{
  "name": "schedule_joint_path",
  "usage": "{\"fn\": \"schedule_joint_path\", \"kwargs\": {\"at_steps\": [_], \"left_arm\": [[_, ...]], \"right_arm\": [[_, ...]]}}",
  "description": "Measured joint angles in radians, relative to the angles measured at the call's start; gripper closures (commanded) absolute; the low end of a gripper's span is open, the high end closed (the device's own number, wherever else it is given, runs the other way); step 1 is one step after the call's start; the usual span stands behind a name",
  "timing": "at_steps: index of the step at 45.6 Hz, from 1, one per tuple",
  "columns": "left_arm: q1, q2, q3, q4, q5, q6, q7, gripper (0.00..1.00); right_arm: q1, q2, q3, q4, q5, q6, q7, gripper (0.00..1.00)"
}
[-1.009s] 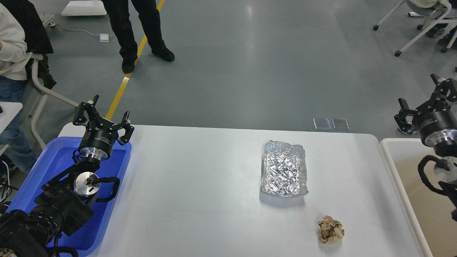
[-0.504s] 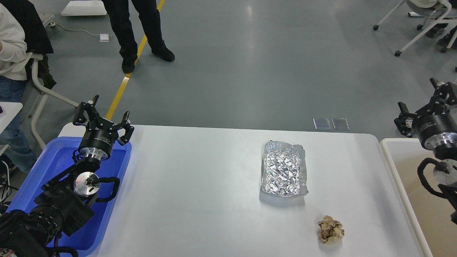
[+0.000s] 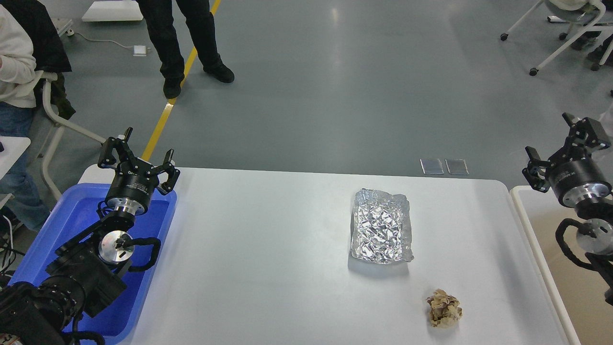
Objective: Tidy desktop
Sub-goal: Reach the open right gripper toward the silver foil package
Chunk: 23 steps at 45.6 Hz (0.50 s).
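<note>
White, glossy desktop (image 3: 268, 249) bears crinkled foil (image 3: 381, 226); left tool (image 3: 139, 154) and right tool (image 3: 558, 143) gape, empty.

On the desktop (image 3: 268, 249), a foil tray (image 3: 381, 225) lies behind a paper wad (image 3: 444, 308), between 2 bins.

Your wide white rectangular tabletop (image 3: 268, 249) with rounded corners is smooth and slightly glossy. Two things lie directly on it, both on its right half. A crumpled rectangular sheet of silver aluminium foil (image 3: 381, 225) lies flat, its long side running away from you, edges slightly curled up. Nearer to you and a little to the right, apart from the foil, sits a small crumpled ball of beige-brown paper (image 3: 444, 308).
</note>
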State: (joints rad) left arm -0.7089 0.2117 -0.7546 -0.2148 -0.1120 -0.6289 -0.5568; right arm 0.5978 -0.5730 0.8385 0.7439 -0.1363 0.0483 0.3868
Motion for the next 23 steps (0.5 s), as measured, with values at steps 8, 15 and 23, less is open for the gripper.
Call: {"fn": "schedule_joint_path", "kwargs": {"at_steps": [8, 15, 23], "left_arm": [[0.0, 0.0, 0.0, 0.0, 0.0, 0.0, 0.0, 0.0], [0.0, 0.0, 0.0, 0.0, 0.0, 0.0, 0.0, 0.0], [0.0, 0.0, 0.0, 0.0, 0.0, 0.0, 0.0, 0.0]], "right_arm": [[0.058, -0.048, -0.149, 0.001, 0.0, -0.003, 0.0, 0.0], [0.158, -0.104, -0.35, 0.008, -0.002, -0.004, 0.0, 0.0], [0.335, -0.15, -0.644, 0.017, -0.053, -0.005, -0.001, 0.01]]}}
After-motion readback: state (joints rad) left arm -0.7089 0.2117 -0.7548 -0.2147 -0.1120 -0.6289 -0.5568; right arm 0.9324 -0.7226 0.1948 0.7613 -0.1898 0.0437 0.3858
